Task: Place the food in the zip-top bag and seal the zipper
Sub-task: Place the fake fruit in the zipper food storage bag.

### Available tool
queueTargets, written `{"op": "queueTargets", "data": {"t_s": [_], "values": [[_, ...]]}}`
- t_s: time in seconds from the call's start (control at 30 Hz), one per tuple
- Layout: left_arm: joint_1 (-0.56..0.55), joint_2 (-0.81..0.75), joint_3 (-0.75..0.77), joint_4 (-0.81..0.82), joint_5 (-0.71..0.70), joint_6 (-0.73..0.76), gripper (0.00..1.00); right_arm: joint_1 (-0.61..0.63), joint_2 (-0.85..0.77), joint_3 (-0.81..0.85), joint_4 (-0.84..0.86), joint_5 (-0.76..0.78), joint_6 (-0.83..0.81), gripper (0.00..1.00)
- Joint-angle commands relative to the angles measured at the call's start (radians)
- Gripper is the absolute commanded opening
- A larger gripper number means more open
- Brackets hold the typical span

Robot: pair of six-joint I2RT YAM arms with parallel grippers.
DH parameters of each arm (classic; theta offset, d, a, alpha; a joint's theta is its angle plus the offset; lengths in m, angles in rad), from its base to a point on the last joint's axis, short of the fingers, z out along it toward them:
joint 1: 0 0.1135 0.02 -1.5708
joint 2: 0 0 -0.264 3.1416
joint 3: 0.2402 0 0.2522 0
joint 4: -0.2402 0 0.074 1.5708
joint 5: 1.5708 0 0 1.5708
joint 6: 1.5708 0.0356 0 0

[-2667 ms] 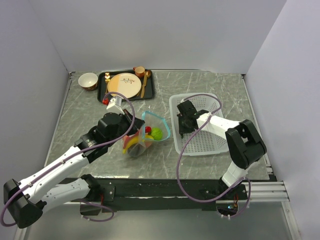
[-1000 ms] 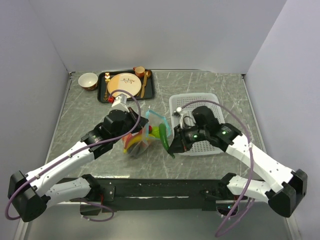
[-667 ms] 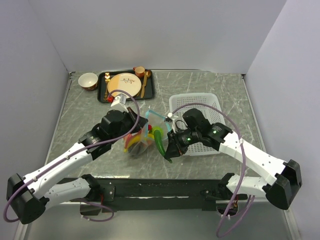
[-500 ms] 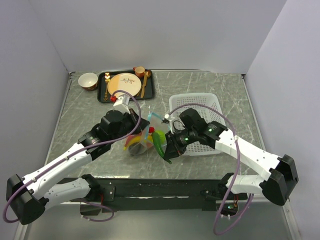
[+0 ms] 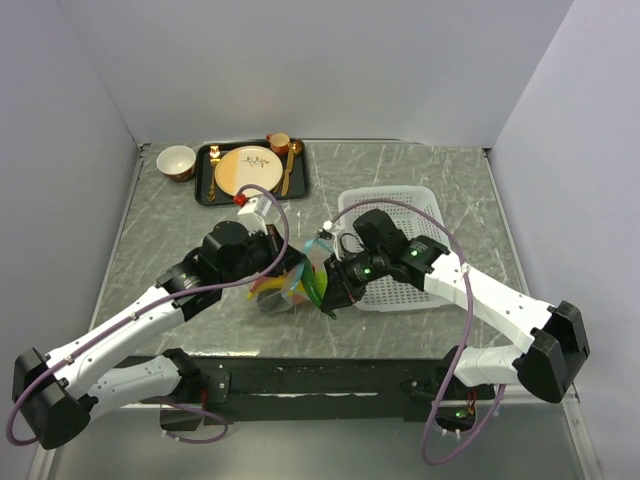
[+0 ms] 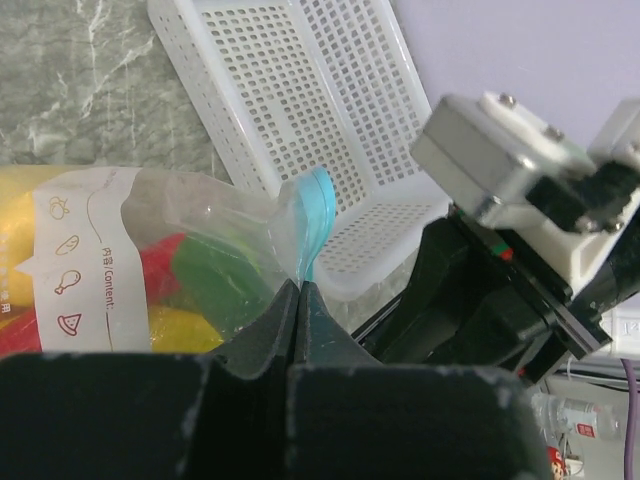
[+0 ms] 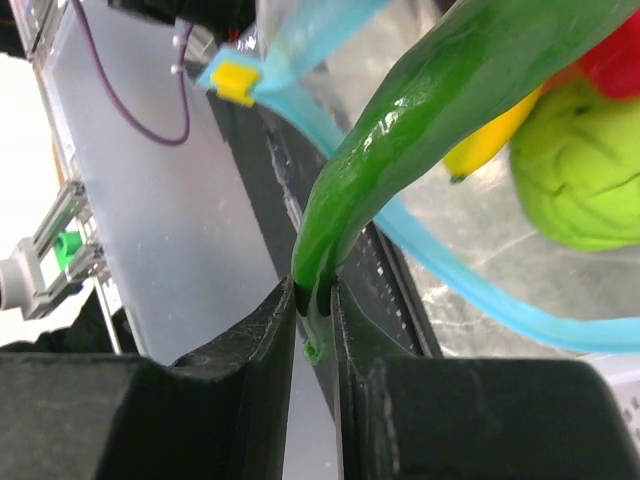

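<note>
The zip-top bag (image 5: pixel 272 292) stands in the middle of the table with its mouth held open. My left gripper (image 5: pixel 290 268) is shut on the teal zipper (image 6: pixel 318 215) at the mouth's edge (image 6: pixel 299 286). Through the clear wall (image 6: pixel 150 270) I see red, green and yellow food. My right gripper (image 5: pixel 330 296) is shut on the stem end of the green pepper (image 5: pixel 316 284) and holds its tip into the mouth. The right wrist view shows the pepper (image 7: pixel 420 110) between my jaws (image 7: pixel 315 300), crossing the zipper (image 7: pixel 480 290), with the lime-green ball (image 7: pixel 575 170), yellow banana (image 7: pixel 488 138) and a red piece (image 7: pixel 620 50) beyond.
The white perforated basket (image 5: pixel 400 270) lies right of the bag, under my right arm. A black tray (image 5: pixel 205 185) with the plate (image 5: pixel 245 170), a cup (image 5: pixel 279 143) and spoons sits at the back left, beside a small bowl (image 5: pixel 177 160).
My right arm has left the basket with the green pepper and carried it left to the bag's mouth. My left gripper has kept its hold on the bag's edge.
</note>
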State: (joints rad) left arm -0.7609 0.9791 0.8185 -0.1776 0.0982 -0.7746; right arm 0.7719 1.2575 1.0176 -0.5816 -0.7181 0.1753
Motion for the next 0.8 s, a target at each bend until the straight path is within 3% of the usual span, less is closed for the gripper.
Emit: {"op": "queueTargets", "data": {"t_s": [0.0, 0.27, 0.53, 0.63, 0.7, 0.73, 0.77], "values": [[0.000, 0.000, 0.008, 0.056, 0.044, 0.014, 0.01, -0.006, 0.040, 0.067, 0.063, 0.066, 0.033, 0.10], [-0.002, 0.023, 0.039, 0.063, 0.095, 0.024, 0.01, -0.019, 0.200, 0.168, 0.078, 0.271, 0.118, 0.08], [0.000, -0.003, 0.022, 0.086, 0.060, -0.017, 0.01, -0.011, 0.203, 0.132, 0.213, 0.454, 0.249, 0.12], [-0.002, -0.014, 0.018, 0.082, 0.017, -0.037, 0.01, 0.006, 0.180, 0.102, 0.255, 0.503, 0.273, 0.22], [-0.002, -0.016, 0.021, 0.079, -0.009, -0.045, 0.01, 0.006, 0.161, 0.084, 0.276, 0.525, 0.280, 0.44], [-0.002, -0.014, 0.025, 0.066, -0.027, -0.048, 0.01, 0.006, 0.133, 0.069, 0.279, 0.539, 0.288, 0.61], [0.000, -0.008, 0.027, 0.063, -0.035, -0.049, 0.01, 0.007, 0.113, 0.058, 0.284, 0.554, 0.291, 0.67]]}}
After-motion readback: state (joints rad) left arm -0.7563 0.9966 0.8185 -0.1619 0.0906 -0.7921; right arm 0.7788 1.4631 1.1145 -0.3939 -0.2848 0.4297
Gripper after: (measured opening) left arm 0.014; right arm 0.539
